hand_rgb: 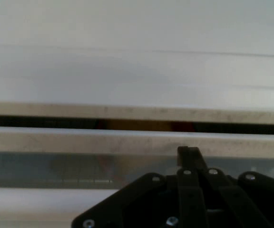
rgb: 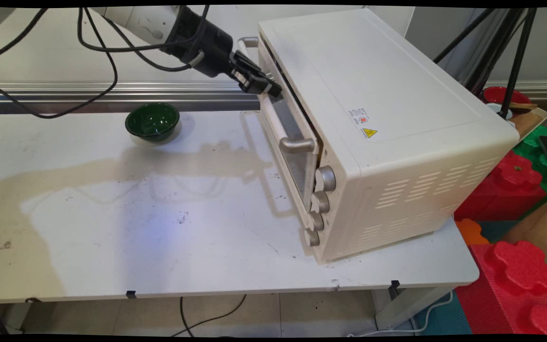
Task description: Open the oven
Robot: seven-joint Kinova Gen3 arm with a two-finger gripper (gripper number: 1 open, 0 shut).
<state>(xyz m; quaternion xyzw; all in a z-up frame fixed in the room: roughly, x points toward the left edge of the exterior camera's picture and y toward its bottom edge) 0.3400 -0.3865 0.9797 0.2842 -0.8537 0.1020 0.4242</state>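
Cream-coloured metal fills the right half of the bench (rgb: pixel 136 228): a toaster oven (rgb: pixel 387 95) stands there at an angle, its front turned toward the arm. The gripper (rgb: pixel 273 89) reaches in from the upper left and meets the top edge of the oven door (rgb: pixel 295 142), near the middle of the door's width. Its jaws appear closed, tips drawn together with nothing held between them, and the tips seem to touch or sit just beside the door's upper rail.

In the hand view the gripper (hand_rgb: pixel 188 154) points straight at that rail (hand_rgb: pixel 80 140), with one tip showing just in front of it. A dark slit (hand_rgb: pixel 56 121) runs the full width between the rail and the oven's top frame, so the door seems to stand slightly ajar at its top rather than fully shut. The glass pane lies below the rail.

The door's long handle (rgb: pixel 274 111) runs below and to the near side of the jaws, which reach over it; the jaws do not wrap it.

A dark green bowl (rgb: pixel 152 121) sits upright on the bench well left of the oven, clear of the arm. Red foam blocks (rgb: pixel 515 185) lie off the bench's right end.
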